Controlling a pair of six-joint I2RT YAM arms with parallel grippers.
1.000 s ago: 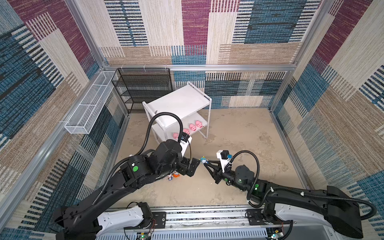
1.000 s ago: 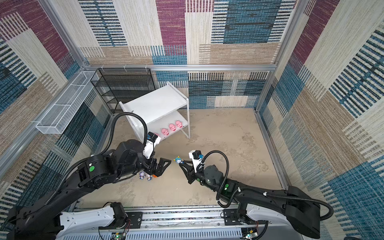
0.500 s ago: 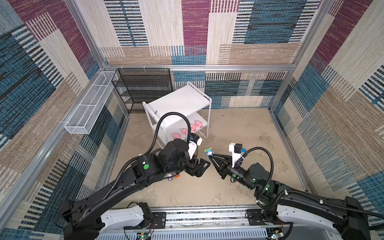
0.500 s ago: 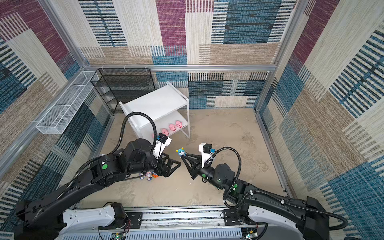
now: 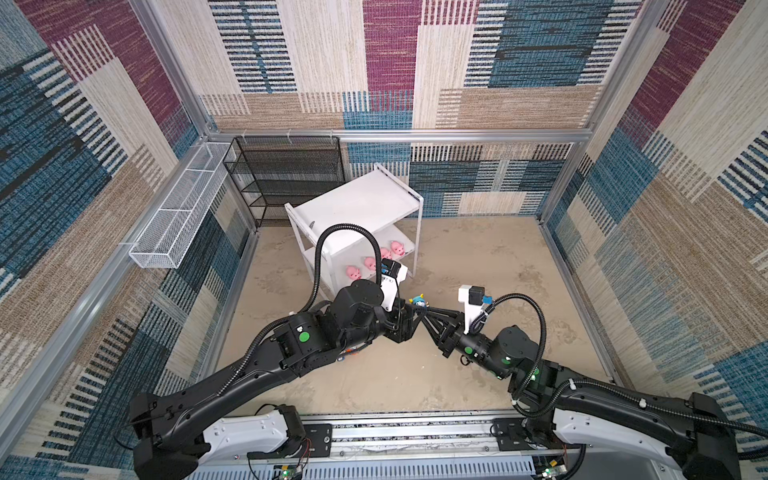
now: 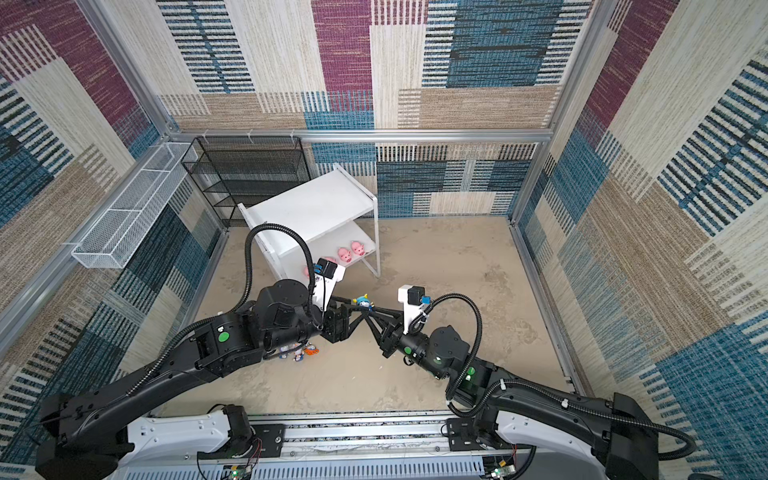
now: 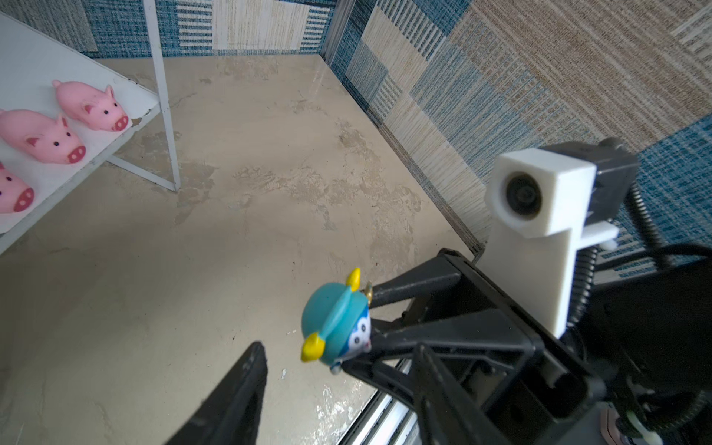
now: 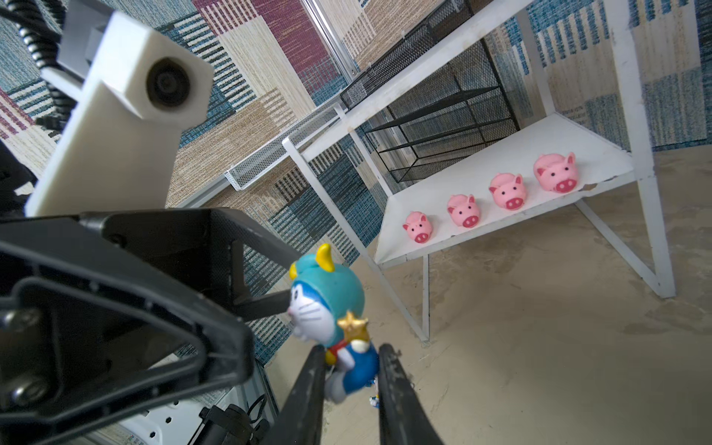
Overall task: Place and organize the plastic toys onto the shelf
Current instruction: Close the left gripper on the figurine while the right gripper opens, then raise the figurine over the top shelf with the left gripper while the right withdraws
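One toy is in the air and the rest are set down. The blue-hooded figurine (image 8: 331, 296) hangs above the worktop (image 5: 478, 257), in front of the shelf (image 5: 357, 203) and apart from it. The right gripper (image 8: 351, 348) is clamped on its blue body from both sides, low down, which leaves the head free. The left gripper (image 5: 413, 312) meets it nose to nose, with its jaws standing apart on either side of that head. In the left wrist view a gap shows between one finger (image 7: 246, 381) and the hood. In the right wrist view the other finger's tip seems to touch the face.

The arrangement reads as a hand-over. The shelf stands on the left arm's side of the worktop, so that arm is probably the better placed to reach it.

- **Pigs:** four pink pigs (image 8: 464, 211), all on the lower board, in a single row along its front edge with snouts outward. This looks like sorting by kind. The upper board is bare.
- **Figurines:** one is held. Orange and blue bits of further figurines (image 6: 299, 354) lie on the worktop beneath the left arm, too hidden to count.
- **Grippers:** two.
- **Other storage:** one black mesh rack (image 5: 286, 174) behind the shelf and one white wire basket (image 5: 178, 212) along the side wall.
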